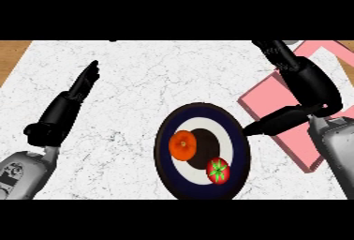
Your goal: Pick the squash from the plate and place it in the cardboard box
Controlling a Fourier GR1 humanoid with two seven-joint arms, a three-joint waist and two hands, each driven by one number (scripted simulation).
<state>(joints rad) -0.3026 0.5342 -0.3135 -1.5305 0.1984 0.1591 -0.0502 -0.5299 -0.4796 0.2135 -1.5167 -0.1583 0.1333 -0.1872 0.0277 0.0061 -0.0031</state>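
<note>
Leftmost, the robot's left hand (pixel 81 84) rises from its grey forearm at the lower left corner of the head view, its black fingers held straight and together, pointing up and slightly right over the white marbled counter (pixel 131 70); it holds nothing and touches no object. A strip of brown wooden surface (pixel 12 51) shows at the upper left corner beyond the counter's edge.

Near the middle, a round plate with a dark navy rim, a white ring and a dark centre (pixel 202 110) lies flat on the counter. On its white ring, at the left, sits the round orange squash (pixel 182 145), overlapping the dark centre. Just to the lower right of it, still on the plate, rests a red tomato with a green star-shaped stem (pixel 217 170); the 2 items sit close but apart.

Right of the plate, the right hand (pixel 304 79) extends upward from its grey forearm, the black fingers reaching toward the upper edge of the view and looking straight, with the thumb (pixel 273 121) stretched leftward so its tip lies at the plate's right rim. It grips nothing. Beneath and behind this hand lies a flat pink box-like object (pixel 276 96), tilted diagonally and partly hidden by the arm; its material cannot be judged.
</note>
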